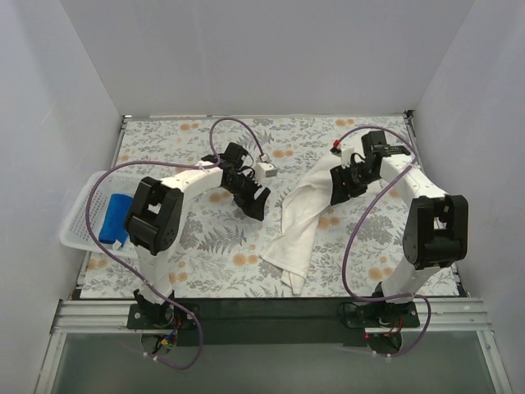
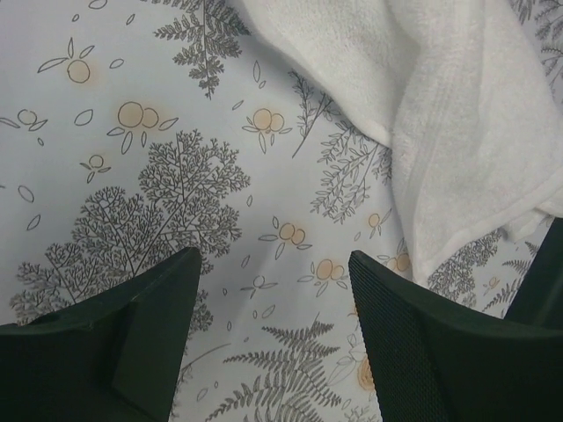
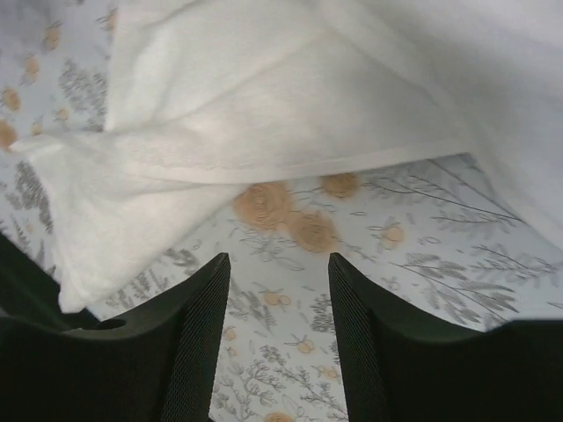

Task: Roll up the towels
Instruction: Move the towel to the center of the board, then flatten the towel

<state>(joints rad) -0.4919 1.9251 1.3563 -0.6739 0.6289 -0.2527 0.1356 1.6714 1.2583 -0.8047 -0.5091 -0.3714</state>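
White towel lies crumpled on desk between arms. Left claw open and empty, towel just off to its right. Right claw spread too, holding nothing, towel edge just past tips. Blue towel rolled up in basket, far left.

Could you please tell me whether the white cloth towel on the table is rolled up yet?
Not rolled: the white cloth towel lies loose and rumpled in a long diagonal strip on the floral table.
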